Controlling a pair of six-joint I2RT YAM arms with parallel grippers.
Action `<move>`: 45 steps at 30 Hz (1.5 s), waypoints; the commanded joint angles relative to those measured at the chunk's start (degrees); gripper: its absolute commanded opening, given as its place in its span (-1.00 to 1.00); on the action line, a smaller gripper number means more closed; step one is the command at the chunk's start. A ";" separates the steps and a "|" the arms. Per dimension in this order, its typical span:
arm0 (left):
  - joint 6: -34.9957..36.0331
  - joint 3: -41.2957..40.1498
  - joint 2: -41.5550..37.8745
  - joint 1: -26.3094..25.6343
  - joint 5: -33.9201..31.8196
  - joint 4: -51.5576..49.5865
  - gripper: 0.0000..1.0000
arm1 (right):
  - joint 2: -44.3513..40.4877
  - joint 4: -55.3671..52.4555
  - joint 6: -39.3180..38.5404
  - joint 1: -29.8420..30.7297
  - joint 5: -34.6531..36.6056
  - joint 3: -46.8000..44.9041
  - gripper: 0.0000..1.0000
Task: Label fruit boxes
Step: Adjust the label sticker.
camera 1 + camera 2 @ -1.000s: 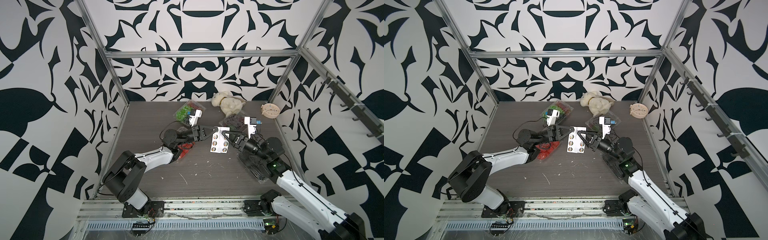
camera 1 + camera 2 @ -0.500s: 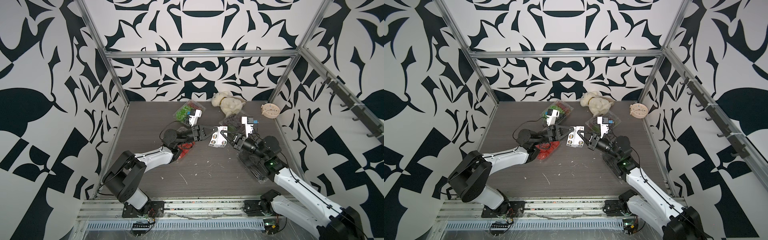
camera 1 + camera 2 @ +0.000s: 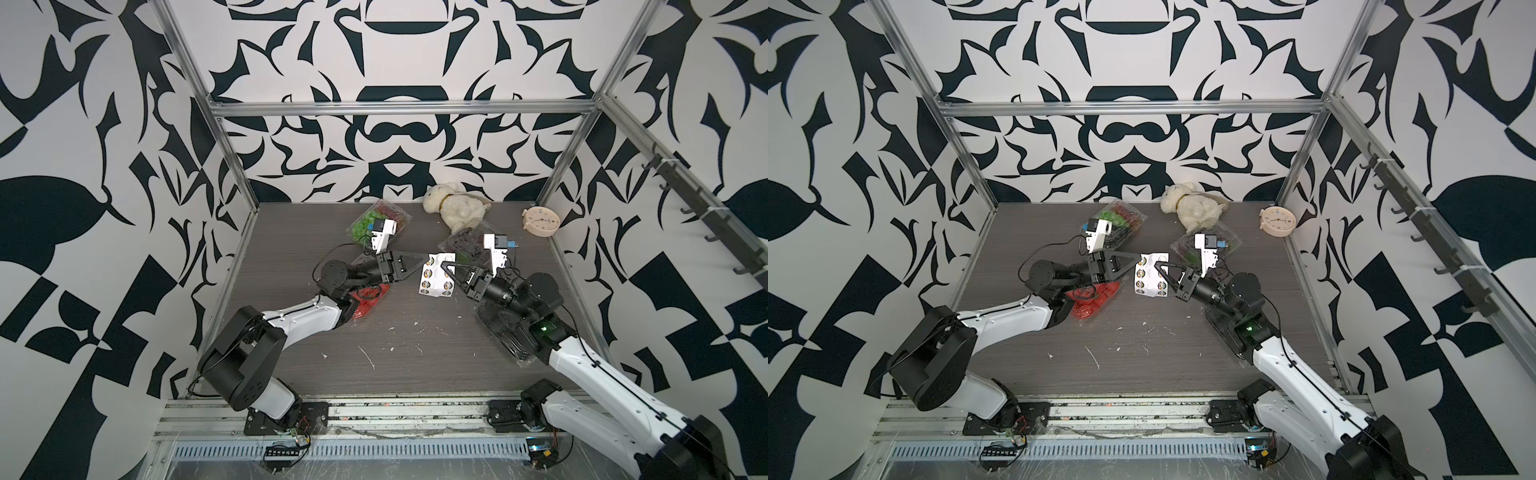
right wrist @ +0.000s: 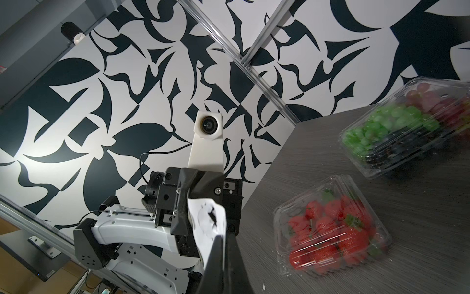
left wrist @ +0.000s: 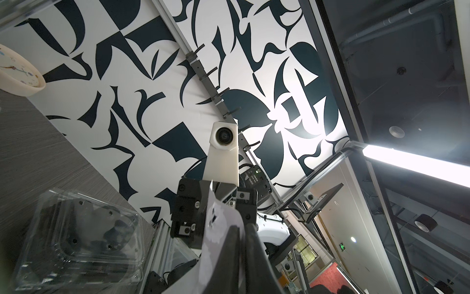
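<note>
Now | left gripper (image 3: 424, 266) is clamping sheet (image 3: 434, 283) at its left edge | right gripper (image 3: 445, 266) is pinching its far-right part | judgement: peeling slowly, pulling leftward, holding sheet taut.

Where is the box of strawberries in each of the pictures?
In a top view: the strawberry box lies left of the middle, partly under the left arm.
In a top view: same spot, again half hidden by that arm.
Left wrist view: not in it.
Right wrist view: in plain sight on the table.
Shared landmark: the grape box nearby.
</note>
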 commanded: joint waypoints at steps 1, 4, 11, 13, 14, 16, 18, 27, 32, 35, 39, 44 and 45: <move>0.32 -0.07 -0.41 0.29 0.40 1.78 -0.71 | -0.97 2.00 -1.07 -0.05 0.35 1.70 -1.00; 0.21 0.22 0.23 0.20 0.51 1.78 -0.66 | -1.06 1.99 -1.05 0.01 0.24 1.72 -1.00; 0.12 0.22 0.86 -0.08 0.88 1.74 -0.58 | -1.25 1.83 -1.16 -0.05 0.57 1.69 -1.00; 0.21 0.31 1.09 -0.23 0.97 1.78 -0.58 | -1.15 1.83 -1.16 -0.15 0.64 1.68 -1.00; 0.17 0.31 1.24 -0.25 0.97 1.78 -0.59 | -1.15 1.82 -1.16 -0.08 0.57 1.76 -1.00; 0.21 0.42 1.42 -0.35 0.99 1.78 -0.67 | -1.23 1.82 -1.16 -0.04 0.57 1.72 -1.00; 0.18 0.40 1.55 -0.42 1.03 1.78 -0.68 | -1.26 1.76 -1.20 -0.04 0.73 1.67 -1.00; 0.17 0.54 1.12 -0.49 0.43 1.76 -1.00 | -1.24 2.01 -1.08 -0.08 0.49 1.41 -1.00; -0.01 0.66 0.91 -0.53 0.46 1.78 -1.00 | -1.07 1.98 -1.33 -0.10 0.49 1.33 -1.00; 0.07 1.14 1.04 -0.96 0.70 1.74 -1.00 | -0.55 2.15 -1.20 -0.12 0.22 1.48 -1.00; 0.14 2.65 2.39 -2.41 1.31 1.75 -1.00 | 0.24 3.47 -0.73 -0.07 -0.39 1.45 -1.00; 0.11 3.87 4.03 -3.33 1.46 1.81 -1.00 | 0.17 4.21 -0.55 -0.05 -0.92 1.31 -1.00; 0.06 4.07 4.23 -3.40 1.48 1.75 -1.00 | 0.08 4.12 -0.62 -0.10 -0.92 1.37 -1.00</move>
